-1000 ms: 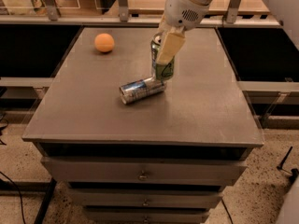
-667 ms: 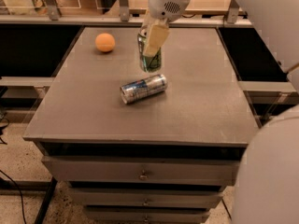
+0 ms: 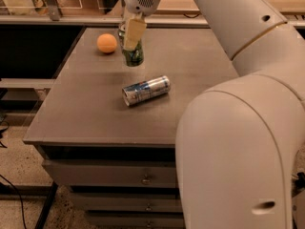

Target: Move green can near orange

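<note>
Noted grey table (image 3: 90, 118), drawers (image 3: 105, 173) stacked under its top. Found silver-and-blue can (image 3: 146, 90) lying sideways near table's middle. Glimpsed speckled floor (image 3: 19, 161) left of table.

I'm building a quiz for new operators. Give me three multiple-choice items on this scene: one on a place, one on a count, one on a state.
1. Where is the orange? A. left of the green can in view. B. right of it. C. atop it.
2. How many cans show? A. one. B. two. C. four.
3. How is the silver can? A. upright. B. stacked on the orange. C. lying on its side.

Key: 1 A, the orange sits on the table just left of the green can, which the gripper grips over the table's far part. 2 B, only the green and silver cans show. 3 C, it lies flat mid-table.
</note>
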Robot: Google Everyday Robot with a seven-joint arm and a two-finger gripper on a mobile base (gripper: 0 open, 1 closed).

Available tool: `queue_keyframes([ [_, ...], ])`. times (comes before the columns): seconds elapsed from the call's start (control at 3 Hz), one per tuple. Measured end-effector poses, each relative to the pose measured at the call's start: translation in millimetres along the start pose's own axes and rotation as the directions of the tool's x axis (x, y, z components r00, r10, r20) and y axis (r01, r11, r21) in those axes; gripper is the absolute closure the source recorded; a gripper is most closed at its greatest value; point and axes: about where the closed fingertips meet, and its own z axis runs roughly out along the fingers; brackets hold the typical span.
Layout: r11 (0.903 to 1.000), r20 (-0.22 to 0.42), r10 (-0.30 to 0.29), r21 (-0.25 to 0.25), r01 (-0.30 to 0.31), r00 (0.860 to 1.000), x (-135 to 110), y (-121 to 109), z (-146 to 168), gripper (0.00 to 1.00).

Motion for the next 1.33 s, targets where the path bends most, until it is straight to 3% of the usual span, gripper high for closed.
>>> queue_keyframes([
  [0.67,0.9941,0.128,0.104,0.017,-0.107,0.986,-19.9,-26.7,27.8,1.0],
  [1.0,0.9909,0.165,0.12,0.041,-0.128,0.979,-26.2,-35.2,39.5,1.0],
  [1.33,0.9894,0.16,0.119,0.064,-0.13,0.98,-29.1,-42.8,50.4,1.0],
])
